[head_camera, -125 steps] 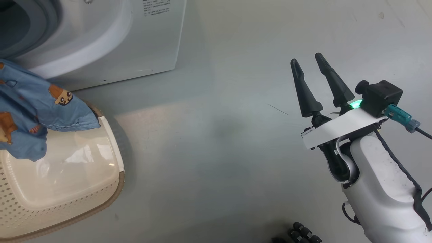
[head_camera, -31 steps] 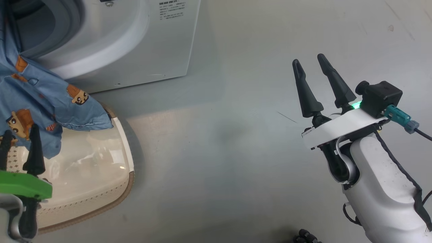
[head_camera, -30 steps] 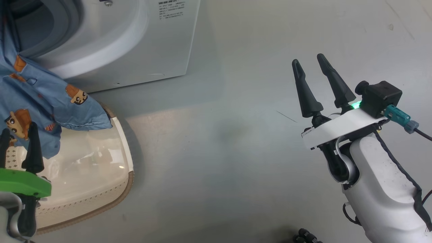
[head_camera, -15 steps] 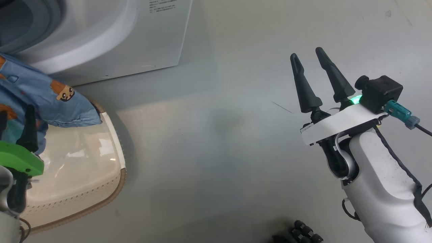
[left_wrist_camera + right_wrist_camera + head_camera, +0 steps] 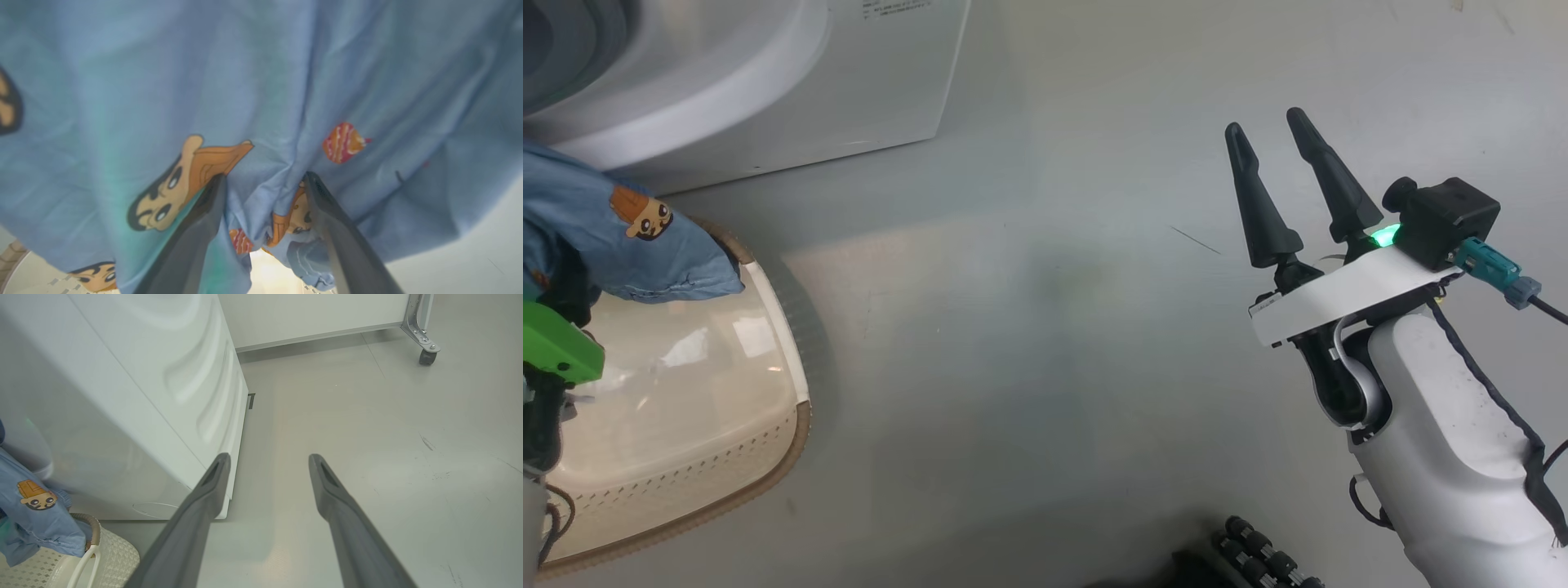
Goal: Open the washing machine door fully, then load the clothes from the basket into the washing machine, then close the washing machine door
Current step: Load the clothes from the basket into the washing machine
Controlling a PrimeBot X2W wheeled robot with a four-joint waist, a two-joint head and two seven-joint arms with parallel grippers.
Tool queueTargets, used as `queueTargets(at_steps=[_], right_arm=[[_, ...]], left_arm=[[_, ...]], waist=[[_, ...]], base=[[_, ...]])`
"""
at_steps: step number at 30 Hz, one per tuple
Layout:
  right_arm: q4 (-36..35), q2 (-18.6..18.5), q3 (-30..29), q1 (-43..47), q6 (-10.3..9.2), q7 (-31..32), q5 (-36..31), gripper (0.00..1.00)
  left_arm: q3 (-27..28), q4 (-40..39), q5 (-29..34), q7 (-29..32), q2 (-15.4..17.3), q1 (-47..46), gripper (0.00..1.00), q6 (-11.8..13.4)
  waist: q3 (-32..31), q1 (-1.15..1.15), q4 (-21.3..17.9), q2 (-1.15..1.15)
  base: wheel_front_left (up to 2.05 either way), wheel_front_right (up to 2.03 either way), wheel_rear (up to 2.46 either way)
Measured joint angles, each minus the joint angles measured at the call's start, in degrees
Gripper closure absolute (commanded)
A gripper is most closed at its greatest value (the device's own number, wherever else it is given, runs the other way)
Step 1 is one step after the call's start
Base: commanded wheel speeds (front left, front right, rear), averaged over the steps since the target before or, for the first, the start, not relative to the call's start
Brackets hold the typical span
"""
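Observation:
Light blue clothes (image 5: 621,237) with cartoon figures hang over the far edge of the cream basket (image 5: 768,327), in front of the white washing machine (image 5: 768,73). My left gripper (image 5: 265,176) is open, its fingers pushed into the cloth (image 5: 163,81) with a bunched fold between them. In the head view its green bracket (image 5: 556,351) sits over the basket at the left edge. My right gripper (image 5: 1264,124) hangs open and empty over the floor at the right, well away from the basket. From the right wrist, that gripper (image 5: 268,457) points past the machine's corner (image 5: 122,375). The washing machine door is out of view.
Grey floor lies between the basket and my right arm. A black ribbed part (image 5: 1258,559) shows at the bottom edge. Beyond the machine, a metal frame leg on a caster (image 5: 427,355) stands by a white wall panel.
The head camera has shifted, sliding the scene left and up. My left gripper has moved down into the hanging garment, fingers still open. The right arm has held still.

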Motion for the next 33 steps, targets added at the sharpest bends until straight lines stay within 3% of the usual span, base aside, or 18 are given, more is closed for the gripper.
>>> queueTargets(at_steps=[15,16,17,18,19,33], right_arm=[[-0.18,0.55,-0.65,-0.96,0.00,0.00,-0.13,0.00],[-0.18,0.57,-0.76,-0.97,0.00,0.00,-0.21,0.00],[-0.18,0.59,-0.87,-0.98,0.00,0.00,-0.30,0.00],[-0.18,0.62,-0.93,-0.99,0.00,0.00,-0.37,0.00],[-0.16,0.66,-0.99,-0.99,0.00,0.00,-0.40,0.00],[0.16,0.91,-1.64,-1.02,0.00,0.00,-0.54,0.00]], left_arm=[[-0.87,5.92,-0.14,-1.98,1.35,-5.55,0.00,-0.01],[-1.12,6.03,-0.14,-2.48,1.35,-5.59,0.10,-0.01],[-1.35,6.24,-0.13,-2.98,1.35,-5.64,0.41,-0.01],[-1.60,6.48,-0.13,-3.42,1.34,-5.72,0.62,-0.01],[-1.91,6.76,-0.13,-3.80,1.32,-5.87,1.00,-0.01],[-4.48,8.39,-1.24,-10.91,-0.40,-6.06,1.00,-0.01]], waist=[[1.96,0.00,-0.50,0.00],[2.00,0.00,-0.50,0.00],[2.02,0.00,-0.49,0.00],[2.02,0.00,-0.48,0.00],[2.02,0.00,-0.46,0.00],[-0.09,0.00,1.01,0.00]], base=[[0.00,0.00,0.00],[0.00,0.00,0.00],[0.00,0.00,0.00],[0.00,0.00,0.00],[0.00,0.00,0.00],[0.00,0.00,0.00]])
